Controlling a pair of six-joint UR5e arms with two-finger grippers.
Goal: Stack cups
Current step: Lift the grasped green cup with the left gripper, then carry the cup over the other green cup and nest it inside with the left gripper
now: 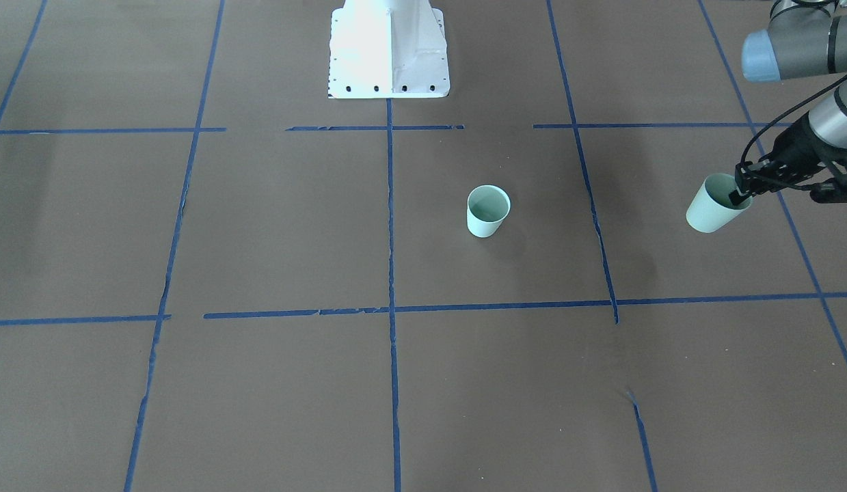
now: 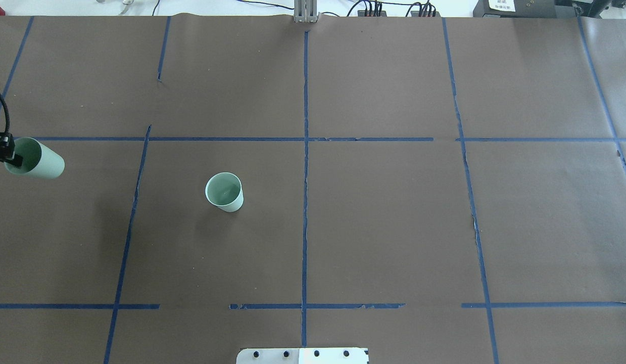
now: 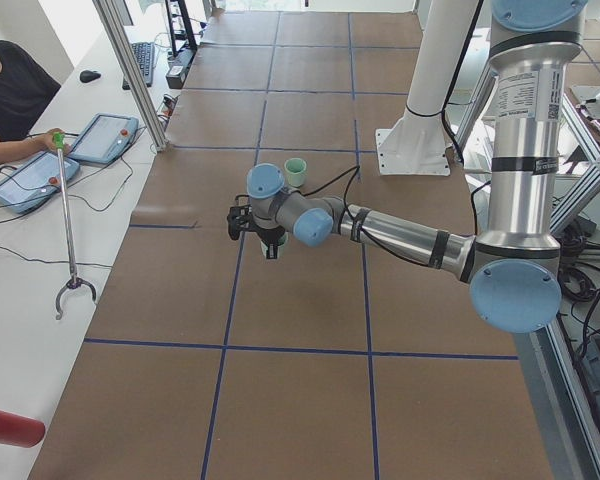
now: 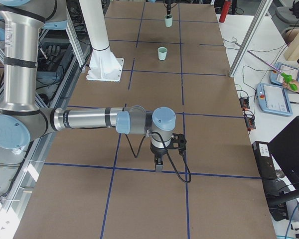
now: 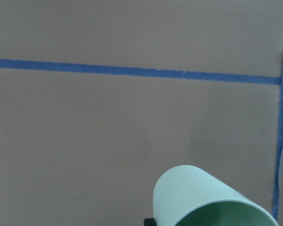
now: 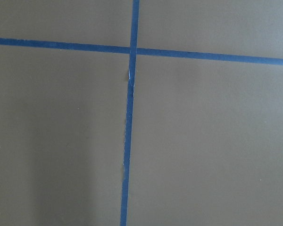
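Note:
One pale mint-green cup (image 1: 488, 210) stands upright on the brown table, just left of centre in the overhead view (image 2: 224, 192). My left gripper (image 1: 737, 195) is shut on the rim of the second cup (image 1: 716, 205) and holds it tilted above the table at the far left edge in the overhead view (image 2: 36, 160). This cup fills the bottom of the left wrist view (image 5: 203, 200). The held cup is well apart from the standing one. My right gripper (image 4: 159, 167) shows only in the exterior right view, low over the table, and I cannot tell whether it is open or shut.
The white robot pedestal (image 1: 389, 48) stands at the table's robot-side edge. Blue tape lines (image 2: 305, 151) divide the brown table into squares. An operator's bench with teach pendants (image 3: 35, 175) and a grabber stick (image 3: 68, 235) runs along the far side.

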